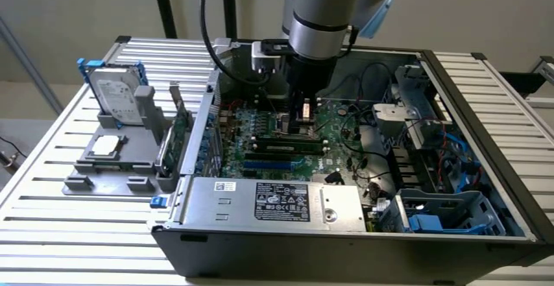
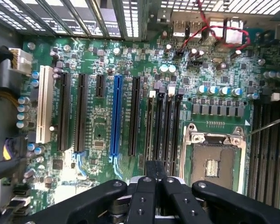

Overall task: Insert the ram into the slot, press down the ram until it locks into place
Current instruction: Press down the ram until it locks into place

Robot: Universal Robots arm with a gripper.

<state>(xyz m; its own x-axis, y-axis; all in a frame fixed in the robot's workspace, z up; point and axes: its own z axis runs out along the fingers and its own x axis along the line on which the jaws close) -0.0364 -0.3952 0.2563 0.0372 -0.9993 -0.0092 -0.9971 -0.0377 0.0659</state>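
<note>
The ram (image 1: 281,144), a long thin green stick with dark chips, lies along the black memory sockets (image 1: 275,152) on the motherboard (image 1: 259,127) inside the open computer case. My gripper (image 1: 305,125) hangs just behind it, low over the board beside the processor socket (image 2: 214,161). In the wrist view the gripper (image 2: 155,173) has its two black fingers pressed together with no gap, hovering over the end of the row of memory sockets (image 2: 163,126). Nothing shows between the fingers. I cannot tell whether the fingertips touch the ram.
The case walls (image 1: 484,137) enclose the work area, with the power supply (image 1: 277,202) at the front and drive cages (image 1: 442,214) on the exterior view's right. A grey fixture (image 1: 113,150) holding a hard drive (image 1: 117,98) and an upright expansion card (image 1: 180,133) stands outside on the exterior view's left.
</note>
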